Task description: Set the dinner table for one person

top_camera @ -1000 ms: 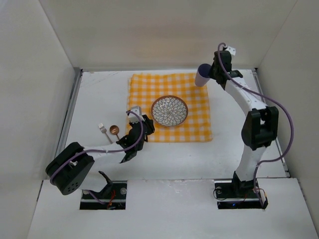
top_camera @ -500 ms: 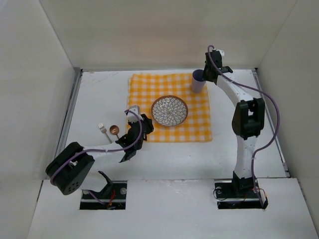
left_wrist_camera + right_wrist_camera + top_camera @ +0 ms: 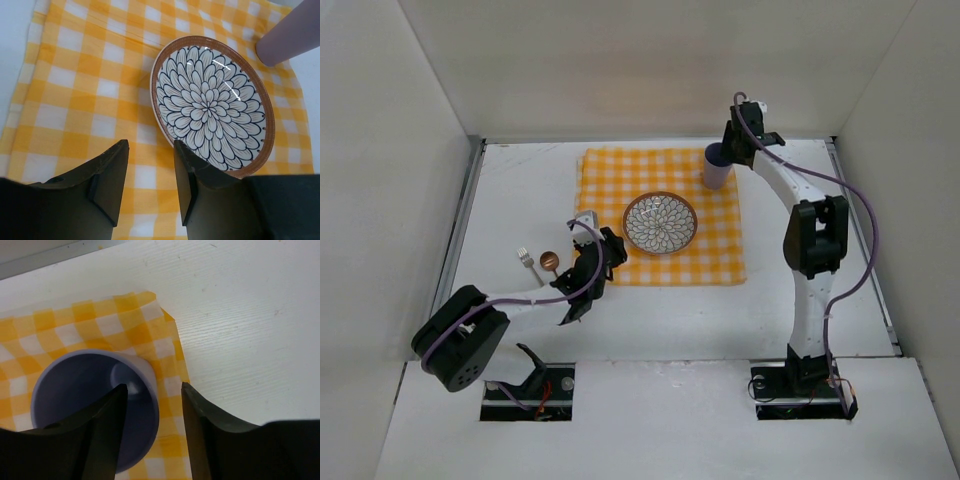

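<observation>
Dinner table (image 3: 520, 180): white, flat, carrying everything below. Far left, on bare tabletop: fork (image 3: 527, 262) and copper-bowled spoon (image 3: 551, 263), side by side, not touching, both off the cloth. Just right of those: left gripper (image 3: 610, 250), low over the near-left edge of the yellow-and-white checked cloth (image 3: 610, 180), pointing at the plate. From the left wrist: left gripper (image 3: 150, 150) jaws partly apart, nothing between them, only cloth (image 3: 75, 75) in the gap; right finger overlapping the near rim of the plate (image 3: 212, 105) in that view, contact not clear. Centre of cloth: round plate (image 3: 660, 223), brown rim, dark petal pattern, lying flat, nothing on it. Beyond and to the right, at the far-right corner of the cloth: lavender cup (image 3: 717, 165), upright, mouth up, base on the checks; seen as a pale stub at the upper right of the left wrist view (image 3: 292, 32). Right gripper (image 3: 728, 150) directly over that cup. From the right wrist: right gripper (image 3: 153, 390) straddling the cup (image 3: 85, 390) rim, one finger over the inside, one outside, jaws moderately apart with a gap visible either side of the wall, so no clamp. Cloth corner (image 3: 100, 315) just past the cup, then bare table (image 3: 240, 315) to the right.
</observation>
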